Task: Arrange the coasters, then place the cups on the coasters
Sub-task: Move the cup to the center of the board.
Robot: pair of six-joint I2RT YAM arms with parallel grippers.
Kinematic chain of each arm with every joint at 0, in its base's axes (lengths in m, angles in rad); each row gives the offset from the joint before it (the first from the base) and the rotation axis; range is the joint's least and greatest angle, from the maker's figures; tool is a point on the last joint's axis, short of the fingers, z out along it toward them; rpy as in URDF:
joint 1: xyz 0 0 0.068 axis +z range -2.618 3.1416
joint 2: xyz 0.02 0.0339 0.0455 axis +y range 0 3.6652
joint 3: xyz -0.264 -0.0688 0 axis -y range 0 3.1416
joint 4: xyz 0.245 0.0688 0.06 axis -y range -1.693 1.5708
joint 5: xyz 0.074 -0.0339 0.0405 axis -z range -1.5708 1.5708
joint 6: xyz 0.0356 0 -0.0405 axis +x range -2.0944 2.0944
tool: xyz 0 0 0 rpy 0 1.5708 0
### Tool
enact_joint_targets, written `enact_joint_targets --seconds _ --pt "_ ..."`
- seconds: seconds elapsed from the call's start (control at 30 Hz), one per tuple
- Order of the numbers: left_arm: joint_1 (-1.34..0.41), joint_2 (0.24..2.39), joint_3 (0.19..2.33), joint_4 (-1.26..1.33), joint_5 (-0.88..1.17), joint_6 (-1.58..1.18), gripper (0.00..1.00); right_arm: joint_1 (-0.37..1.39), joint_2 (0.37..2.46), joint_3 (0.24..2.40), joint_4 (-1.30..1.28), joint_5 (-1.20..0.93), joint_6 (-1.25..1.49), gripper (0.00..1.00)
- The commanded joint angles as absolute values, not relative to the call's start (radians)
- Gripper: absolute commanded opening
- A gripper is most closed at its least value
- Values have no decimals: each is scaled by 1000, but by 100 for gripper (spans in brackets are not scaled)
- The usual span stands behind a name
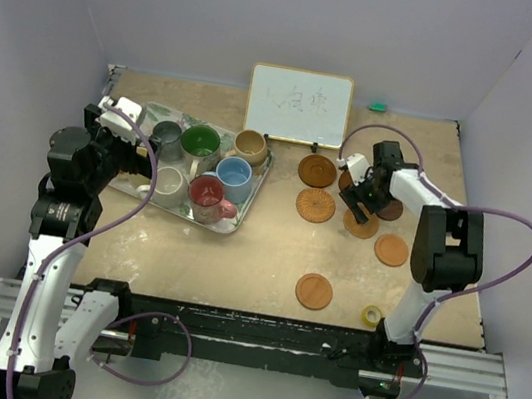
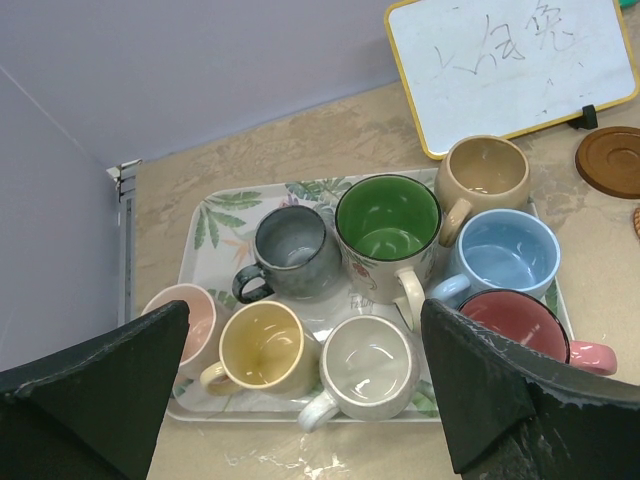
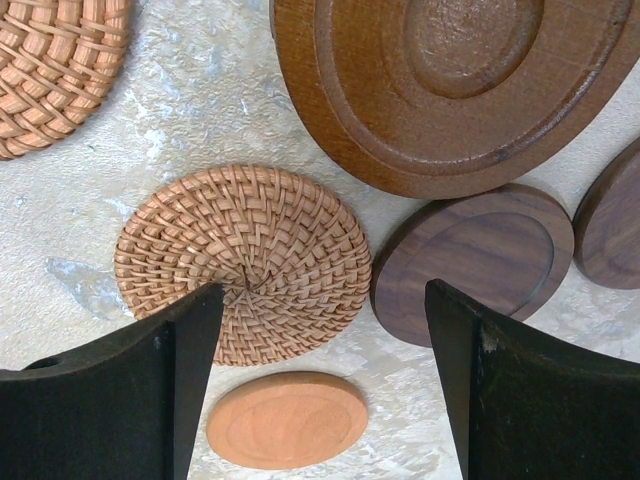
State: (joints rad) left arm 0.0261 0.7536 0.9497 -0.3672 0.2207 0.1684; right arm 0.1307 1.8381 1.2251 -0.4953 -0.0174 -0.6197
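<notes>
While my right gripper (image 3: 322, 290) hangs over the coaster cluster with jaws wide and nothing held, I list:

1. Woven coaster (image 3: 240, 260): flat on the table, directly below me, nearer one finger than the other. It is round, so no long axis to line up with.
2. Dark wood coaster (image 3: 475, 260): just beside item 1, rims almost touching.
3. Smooth orange coaster (image 3: 287, 420): near item 1, apart.
4. Ringed brown coaster (image 3: 450, 80): close on the far side.
5. Cups (image 2: 385, 220): eight on the leaf-patterned tray (image 2: 200, 225), well apart from the coasters, under my left gripper (image 2: 305, 310), which is also wide and empty.

Judgement: my right arm is nearer the coasters, and crowded neighbours could obstruct a grasp on item 1.
</notes>
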Motion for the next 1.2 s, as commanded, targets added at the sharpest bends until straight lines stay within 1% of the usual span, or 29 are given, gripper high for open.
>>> enact_joint_targets --seconds 0.0,1.17 --pt "35 752 946 -325 239 175 95 127 1897 1277 -404 -5 -623 83" --pt "38 756 947 -324 241 175 95 127 1986 1437 -459 -48 -584 83"
